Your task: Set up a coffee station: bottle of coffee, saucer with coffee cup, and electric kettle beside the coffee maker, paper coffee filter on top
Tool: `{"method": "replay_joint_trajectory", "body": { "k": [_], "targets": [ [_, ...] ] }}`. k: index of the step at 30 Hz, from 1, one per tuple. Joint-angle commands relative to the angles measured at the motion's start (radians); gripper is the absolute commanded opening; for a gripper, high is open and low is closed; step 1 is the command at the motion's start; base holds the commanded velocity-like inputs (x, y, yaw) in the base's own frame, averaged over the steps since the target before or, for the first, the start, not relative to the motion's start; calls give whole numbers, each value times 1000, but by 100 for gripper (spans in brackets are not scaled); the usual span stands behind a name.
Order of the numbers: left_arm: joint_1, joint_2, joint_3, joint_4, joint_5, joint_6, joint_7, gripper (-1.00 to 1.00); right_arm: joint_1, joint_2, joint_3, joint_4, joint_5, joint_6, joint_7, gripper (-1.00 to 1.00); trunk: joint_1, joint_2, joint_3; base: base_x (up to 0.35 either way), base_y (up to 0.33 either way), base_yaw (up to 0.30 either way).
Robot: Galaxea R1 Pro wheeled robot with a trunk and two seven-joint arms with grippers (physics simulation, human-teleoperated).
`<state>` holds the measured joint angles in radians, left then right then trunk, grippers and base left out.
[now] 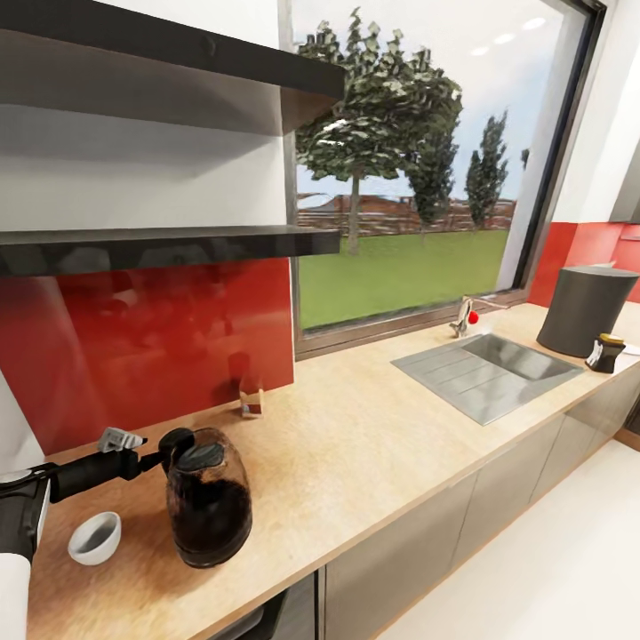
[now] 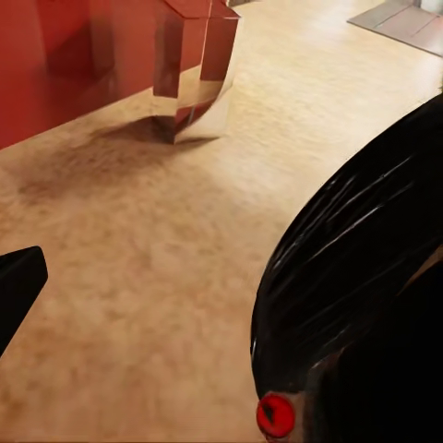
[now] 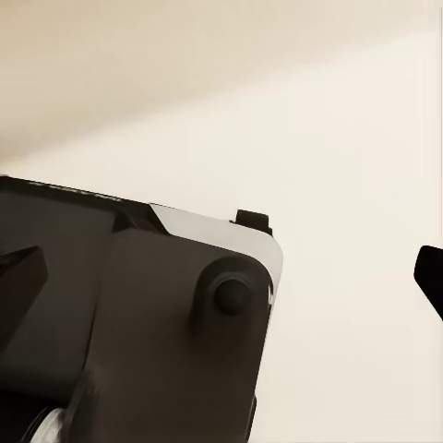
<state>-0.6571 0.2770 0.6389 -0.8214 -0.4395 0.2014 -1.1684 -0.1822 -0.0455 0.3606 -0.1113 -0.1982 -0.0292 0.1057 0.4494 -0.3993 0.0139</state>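
Observation:
The electric kettle point(image 1: 209, 507) stands upright on the kitchen countertop point(image 1: 356, 462) at the near left, and its black body point(image 2: 369, 295) is close to the left wrist camera. My left gripper point(image 1: 167, 453) is at the kettle's handle. One finger point(image 2: 18, 286) is spread far out, so the gripper is open. A small white coffee cup point(image 1: 94, 538) sits left of the kettle. At the far right stand the dark grey coffee maker point(image 1: 582, 309) and the bottle of coffee point(image 1: 606, 353) beside it. The lower kitchen shelf point(image 1: 169, 244) is bare. My right gripper point(image 3: 221, 277) is open over pale floor. Saucer and paper filter are out of view.
A clear glass object point(image 1: 252, 400) point(image 2: 194, 83) stands by the red backsplash behind the kettle. A steel sink point(image 1: 484, 373) with a tap point(image 1: 462, 316) lies under the window. A higher shelf point(image 1: 178, 53) hangs above. A white sliver point(image 1: 633, 349) shows by the jar.

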Motion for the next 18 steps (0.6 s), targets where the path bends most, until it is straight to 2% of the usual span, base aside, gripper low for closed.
{"method": "replay_joint_trajectory", "body": {
  "k": [1, 18],
  "targets": [
    [-1, -1, 4, -1, -5, 10, -7, 100, 0, -1, 8, 1, -10, -3, 3, 100, 1, -1, 0, 106, -45, 0],
    [-1, -1, 4, -1, -5, 10, -7, 100, 0, -1, 8, 1, -10, -3, 3, 100, 1, -1, 0, 43, -21, 0]
  ]
}}
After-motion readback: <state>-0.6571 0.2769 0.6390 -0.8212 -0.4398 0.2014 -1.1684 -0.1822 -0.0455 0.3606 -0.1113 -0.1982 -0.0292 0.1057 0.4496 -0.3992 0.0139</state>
